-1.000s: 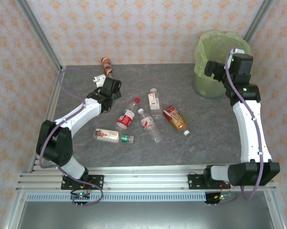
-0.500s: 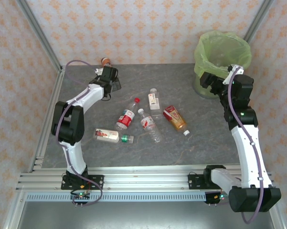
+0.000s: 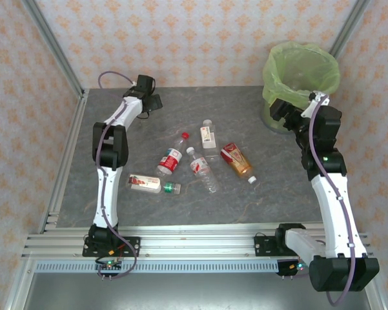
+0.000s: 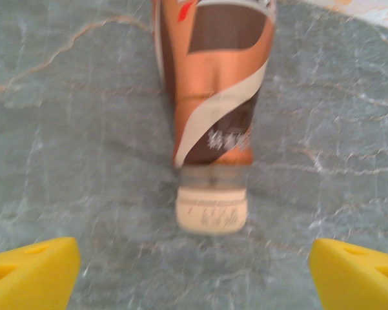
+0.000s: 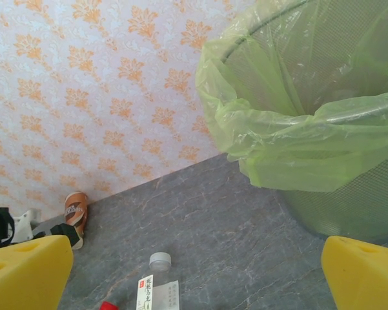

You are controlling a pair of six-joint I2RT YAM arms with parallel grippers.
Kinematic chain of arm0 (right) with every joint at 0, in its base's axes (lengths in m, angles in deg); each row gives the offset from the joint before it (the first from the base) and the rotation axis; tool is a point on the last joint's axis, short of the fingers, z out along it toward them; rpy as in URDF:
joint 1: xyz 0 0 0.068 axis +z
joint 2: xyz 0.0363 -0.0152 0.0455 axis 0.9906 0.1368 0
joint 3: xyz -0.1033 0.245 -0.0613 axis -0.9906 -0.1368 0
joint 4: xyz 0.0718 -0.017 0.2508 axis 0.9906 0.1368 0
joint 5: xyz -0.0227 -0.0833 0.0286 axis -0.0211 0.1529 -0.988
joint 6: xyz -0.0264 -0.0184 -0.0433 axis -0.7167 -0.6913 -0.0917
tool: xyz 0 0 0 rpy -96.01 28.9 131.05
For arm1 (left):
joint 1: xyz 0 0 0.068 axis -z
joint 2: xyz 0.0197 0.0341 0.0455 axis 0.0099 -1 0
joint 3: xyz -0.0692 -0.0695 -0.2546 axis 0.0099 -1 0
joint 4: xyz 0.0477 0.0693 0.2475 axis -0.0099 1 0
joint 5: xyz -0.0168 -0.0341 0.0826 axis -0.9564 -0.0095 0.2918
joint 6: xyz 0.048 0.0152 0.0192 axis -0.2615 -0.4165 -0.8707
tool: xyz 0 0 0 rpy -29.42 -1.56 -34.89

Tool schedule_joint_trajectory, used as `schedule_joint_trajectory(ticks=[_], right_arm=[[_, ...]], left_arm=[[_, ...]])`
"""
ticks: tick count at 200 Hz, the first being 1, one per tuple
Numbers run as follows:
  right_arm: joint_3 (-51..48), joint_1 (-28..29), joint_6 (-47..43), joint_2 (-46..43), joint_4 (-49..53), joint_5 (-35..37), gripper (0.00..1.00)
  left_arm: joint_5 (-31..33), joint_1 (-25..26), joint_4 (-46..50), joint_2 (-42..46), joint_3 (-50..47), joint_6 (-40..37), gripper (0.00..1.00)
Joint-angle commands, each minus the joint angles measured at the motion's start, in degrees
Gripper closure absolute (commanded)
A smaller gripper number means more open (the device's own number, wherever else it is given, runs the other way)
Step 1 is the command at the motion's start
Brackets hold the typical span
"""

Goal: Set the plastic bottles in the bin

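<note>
At the far-left corner of the tabletop (image 3: 277,187), a brown bottle (image 4: 213,97) lies on its side, with its white cap (image 4: 212,210) toward the left tool (image 4: 194,271). The body is smooth, glossy and tapered under a printed sleeve, so expect a round surface that may roll. The fingers of the left tool stand wide apart, one on each side of the cap end, touching nothing. This is judged to be an approach lined up along the bottle's axis. Five more bottles (image 3: 202,169), mostly clear labelled plastic, lie loose mid-tabletop. The right tool (image 5: 194,271) is spread apart and empty, near the bin (image 5: 297,123), a round mesh-walled basket lined with thin green film, standing at the far-right corner.
</note>
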Motion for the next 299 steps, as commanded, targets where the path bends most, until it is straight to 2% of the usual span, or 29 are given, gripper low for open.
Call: schedule_joint_trajectory(ticks=[1, 23, 52, 121, 145, 195, 213, 238, 299], right_arm=[[-0.4, -0.1, 0.6, -1.4, -1.8, 0.1, 0.01], [-0.6, -0.2, 0.5, -1.8, -1.4, 0.4, 0.01], [-0.7, -0.2, 0.3, -2.3, -1.2, 0.7, 0.01], [-0.6, -0.2, -1.2, -3.7, 1.0, 1.9, 0.01], [-1.2, -0.2, -1.2, -4.2, 1.0, 2.4, 0.01], [-1.6, -0.2, -1.0, -4.4, 1.1, 2.3, 0.01], [-1.9, -0.2, -1.0, -4.7, 1.0, 2.4, 0.01], [-2.8, -0.2, -0.8, -4.7, 0.6, 2.8, 0.01], [-4.3, -0.2, 1.1, -3.6, -0.5, 0.7, 0.01]], left_arm=[[2.1, 0.2, 8.1, -3.8, 8.5, -2.4, 0.14], [2.5, 0.1, 10.1, -7.6, 14.1, -2.5, 0.20], [2.3, 0.1, 12.0, -11.4, 19.0, -1.9, 0.22], [2.0, -0.5, 11.3, -15.9, 23.8, -1.3, 0.41], [0.3, -0.7, 10.5, -16.2, 24.2, -1.2, 0.52], [1.2, -0.7, 12.1, -15.7, 24.2, -1.1, 0.75], [0.8, -0.2, 11.8, -13.5, 20.8, -2.0, 0.88], [-0.1, 0.2, 6.9, -7.4, 10.7, -2.9, 1.00], [-3.6, 1.4, -2.1, 6.6, -7.7, -2.1, 1.00]])
